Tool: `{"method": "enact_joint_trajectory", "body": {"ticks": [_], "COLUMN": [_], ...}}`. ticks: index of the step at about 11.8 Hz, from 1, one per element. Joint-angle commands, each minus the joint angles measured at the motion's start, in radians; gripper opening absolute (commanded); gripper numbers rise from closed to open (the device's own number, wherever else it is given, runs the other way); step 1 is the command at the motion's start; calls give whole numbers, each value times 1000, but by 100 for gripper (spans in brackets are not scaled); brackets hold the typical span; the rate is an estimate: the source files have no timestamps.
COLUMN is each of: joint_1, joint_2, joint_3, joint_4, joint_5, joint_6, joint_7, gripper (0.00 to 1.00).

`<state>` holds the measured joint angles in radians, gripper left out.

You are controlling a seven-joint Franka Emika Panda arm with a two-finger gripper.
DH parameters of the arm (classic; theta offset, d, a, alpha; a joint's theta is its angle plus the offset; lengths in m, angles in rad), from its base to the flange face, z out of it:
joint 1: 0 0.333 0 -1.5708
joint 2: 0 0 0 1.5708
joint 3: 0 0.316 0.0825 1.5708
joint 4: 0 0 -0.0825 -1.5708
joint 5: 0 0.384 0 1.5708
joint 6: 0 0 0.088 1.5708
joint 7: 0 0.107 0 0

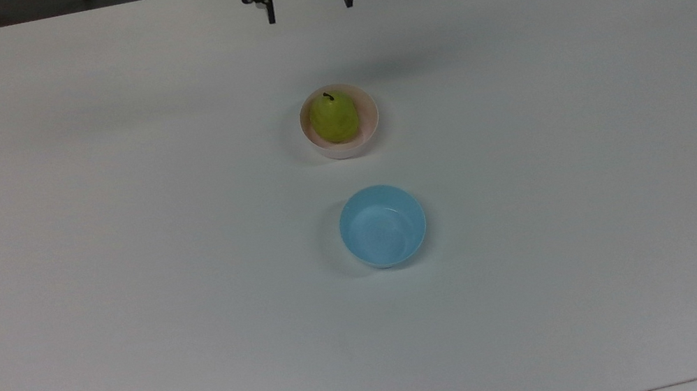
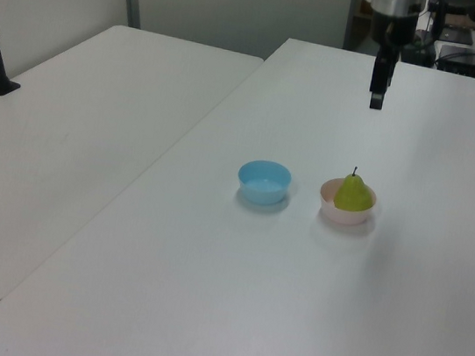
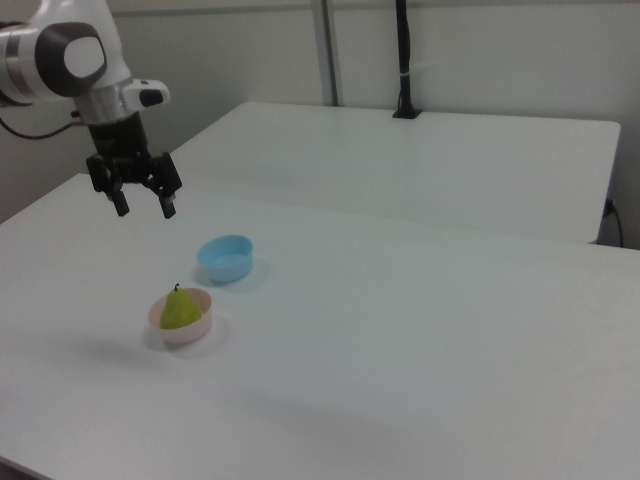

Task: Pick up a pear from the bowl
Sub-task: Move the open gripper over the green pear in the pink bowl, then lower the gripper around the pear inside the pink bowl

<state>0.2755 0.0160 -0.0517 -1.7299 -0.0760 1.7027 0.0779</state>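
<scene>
- The black two-finger gripper [image 1: 309, 9] hangs above the far edge of the white table [image 1: 125, 296], at the top view's 12 o'clock. Its fingers are spread wide and hold nothing.
- The small yellow-green pear with a short dark stem [image 1: 333, 118] sits in the small round pale pink bowl [image 1: 370, 122], near the middle of the table. It fills much of the bowl's inside, toward the top view's left part of it.
- The relation that matters: in the top view the pear lies at the gripper's 6 o'clock — almost straight down the picture, well apart from the fingers.
- In the right view the gripper [image 3: 142, 203] is well up off the table, the pear [image 3: 179, 309] below it at about 5 o'clock. The reach, I judge, calls for travel toward the table's middle and a descent as well.
- The pear stands with its stem up, its long axis close to vertical — so a grasp from above would likely close across its rounded sides.
- A light blue round bowl [image 1: 382, 225] stands apart from the pink one, at the pear's 5 o'clock in the top view, beyond the pear from the gripper and so likely clear of the approach.
</scene>
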Motion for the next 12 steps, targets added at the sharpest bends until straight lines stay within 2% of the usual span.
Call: {"method": "enact_joint_trajectory", "body": {"ticks": [1,4,8,12], "joint_1": [28,27,18,25], "joint_2": [32,67,180,228], "joint_3": [-8,-8,-8,-8], "joint_4": [-83,-167,-174,-195], "joint_5": [7,8,7,5], "joint_6": [99,199,282,331], "joint_7": [-13,-73,-73,-73], "gripper": [100,100,100,94]}}
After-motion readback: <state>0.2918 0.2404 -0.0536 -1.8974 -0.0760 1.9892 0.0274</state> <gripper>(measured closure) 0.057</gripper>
